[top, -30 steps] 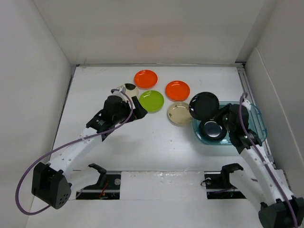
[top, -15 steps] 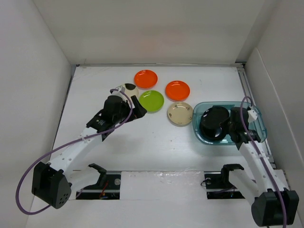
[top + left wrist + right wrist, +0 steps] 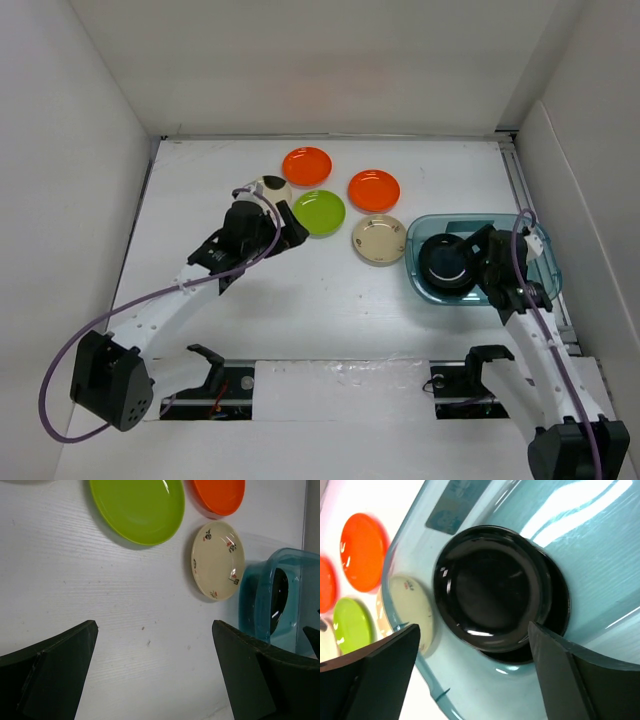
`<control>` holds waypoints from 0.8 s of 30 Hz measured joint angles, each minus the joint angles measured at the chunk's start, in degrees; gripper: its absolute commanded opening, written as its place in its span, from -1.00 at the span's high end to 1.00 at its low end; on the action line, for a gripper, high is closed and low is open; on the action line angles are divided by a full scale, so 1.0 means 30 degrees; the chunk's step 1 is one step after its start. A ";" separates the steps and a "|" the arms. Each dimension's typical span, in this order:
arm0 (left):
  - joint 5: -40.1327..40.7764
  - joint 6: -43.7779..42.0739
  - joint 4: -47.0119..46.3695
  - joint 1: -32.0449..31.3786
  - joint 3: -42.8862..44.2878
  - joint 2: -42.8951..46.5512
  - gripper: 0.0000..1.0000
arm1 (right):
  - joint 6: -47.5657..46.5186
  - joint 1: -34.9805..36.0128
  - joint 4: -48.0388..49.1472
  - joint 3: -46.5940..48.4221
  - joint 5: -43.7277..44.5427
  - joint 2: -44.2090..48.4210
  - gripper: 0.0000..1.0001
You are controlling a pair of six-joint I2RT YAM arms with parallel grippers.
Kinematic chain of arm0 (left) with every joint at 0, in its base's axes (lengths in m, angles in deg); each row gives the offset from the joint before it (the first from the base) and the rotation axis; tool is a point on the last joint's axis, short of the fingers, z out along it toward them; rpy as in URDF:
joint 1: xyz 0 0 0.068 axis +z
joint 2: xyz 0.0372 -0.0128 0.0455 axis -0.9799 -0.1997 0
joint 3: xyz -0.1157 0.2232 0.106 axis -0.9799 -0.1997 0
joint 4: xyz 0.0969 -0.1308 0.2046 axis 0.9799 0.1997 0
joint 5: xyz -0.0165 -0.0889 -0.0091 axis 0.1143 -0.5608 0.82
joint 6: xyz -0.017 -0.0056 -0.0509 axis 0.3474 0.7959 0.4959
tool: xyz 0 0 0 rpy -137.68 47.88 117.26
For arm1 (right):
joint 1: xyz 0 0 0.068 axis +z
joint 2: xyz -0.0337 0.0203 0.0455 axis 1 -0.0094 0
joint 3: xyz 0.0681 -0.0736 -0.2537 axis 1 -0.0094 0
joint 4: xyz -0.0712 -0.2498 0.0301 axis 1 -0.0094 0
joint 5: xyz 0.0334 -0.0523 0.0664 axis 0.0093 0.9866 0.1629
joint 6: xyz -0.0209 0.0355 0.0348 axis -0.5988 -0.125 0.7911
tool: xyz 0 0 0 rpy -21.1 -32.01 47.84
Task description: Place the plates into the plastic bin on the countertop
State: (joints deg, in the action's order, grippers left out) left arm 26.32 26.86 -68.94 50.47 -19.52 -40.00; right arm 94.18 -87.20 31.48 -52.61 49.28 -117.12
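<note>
**Right claw [image 3: 474, 626] released over the plastic bin [image 3: 580, 525], two black plates [image 3: 490, 587] stacked inside.**

Its fingers are spread wide with nothing between them, and the upper black plate sits slightly off-centre on the lower one. A cream plate [image 3: 378, 239] lies just outside the bin's left wall. The left claw [image 3: 154, 624] is also spread and empty, well above the bare counter [image 3: 330, 300] near the lime green plate [image 3: 319, 212]. Two orange plates [image 3: 307, 165] lie beyond it, and a dark-marked cream plate [image 3: 270, 187] is partly hidden by the left arm [image 3: 170, 300].
</note>
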 measured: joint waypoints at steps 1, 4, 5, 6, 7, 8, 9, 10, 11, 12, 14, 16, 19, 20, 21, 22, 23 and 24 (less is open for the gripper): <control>0.0277 0.0211 0.0000 0.0022 0.0000 -0.0168 -0.99 | 0.0051 0.0000 -0.0036 0.0000 -0.0168 0.0146 -1.00; 0.1093 0.1071 -0.0015 0.0459 -0.0007 -0.0714 -0.99 | 0.0095 0.0000 -0.0459 0.0015 -0.0699 0.0634 -1.00; 0.1464 0.1341 -0.0022 0.0678 -0.0007 -0.0860 -0.99 | 0.0102 0.0000 -0.0685 0.0036 -0.0874 0.0896 -1.00; 0.1931 0.1683 -0.0044 0.0889 -0.0007 -0.1005 -0.99 | 0.0117 0.0000 -0.0911 0.0073 -0.1064 0.1202 -1.00; 0.2433 0.2025 -0.0073 0.1049 -0.0007 -0.1144 -0.99 | 0.0117 0.0000 -0.1129 0.0138 -0.1268 0.1508 -1.00; 0.2900 0.2331 -0.0080 0.1202 -0.0007 -0.1268 -0.99 | 0.0080 0.0000 -0.1333 0.0219 -0.1486 0.1851 -1.00; 0.3446 0.2637 -0.0168 0.1290 -0.0007 -0.1472 -0.99 | 0.0058 0.0000 -0.1450 0.0284 -0.1785 0.2229 -1.00; 0.3854 0.2936 -0.0357 0.1443 0.0000 -0.1719 -0.99 | 0.0051 0.0000 -0.1523 0.0342 -0.2084 0.2601 -1.00; 0.4080 0.3220 -0.0554 0.1596 -0.0007 -0.2055 -0.99 | -0.0036 0.0000 -0.1508 0.0401 -0.2463 0.3031 -1.00; 0.4189 0.3417 -0.0838 0.1807 0.0000 -0.2535 -0.99 | -0.0124 0.0000 -0.1494 0.0444 -0.2834 0.3410 -1.00; 0.4211 0.3796 -0.1464 0.2543 0.0146 -0.3861 -0.99 | -0.0393 0.0000 -0.1486 0.0510 -0.3781 0.4036 -1.00; 0.4233 0.4131 -0.2011 0.3432 0.0495 -0.5654 -0.99 | -0.0663 0.0000 -0.1464 0.0568 -0.4677 0.4532 -1.00; 0.4160 0.4736 -0.2856 0.4554 0.1304 -0.8670 -0.99 | -0.1115 0.0000 -0.1486 0.0656 -0.5850 0.4852 -1.00; 0.4131 0.5042 -0.3169 0.4838 0.1486 -0.9508 -0.99 | -0.1253 0.0000 -0.1486 0.0692 -0.6200 0.4896 -1.00; 0.4167 0.5304 -0.3570 0.5034 0.1625 -1.0265 -0.99 | -0.1392 0.0000 -0.1501 0.0780 -0.6564 0.4896 -1.00; 0.4160 0.5617 -0.4095 0.5158 0.1902 -1.0550 -0.99 | -0.1530 0.0000 -0.1472 0.0860 -0.6900 0.4896 -0.98; 0.4153 0.5887 -0.4554 0.5231 0.2266 -1.0826 -0.96 | -0.1639 0.0000 -0.1486 0.0947 -0.7227 0.4918 -0.98; 0.4160 0.6113 -0.4896 0.5253 0.2601 -1.1234 -0.96 | -0.1749 0.0000 -0.1464 0.1005 -0.7504 0.4976 -0.95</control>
State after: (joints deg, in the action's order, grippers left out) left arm 38.80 45.20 -83.63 66.23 -11.71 -73.70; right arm 88.94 -87.20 27.08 -49.59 26.76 -102.19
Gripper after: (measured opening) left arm 0.988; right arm 0.991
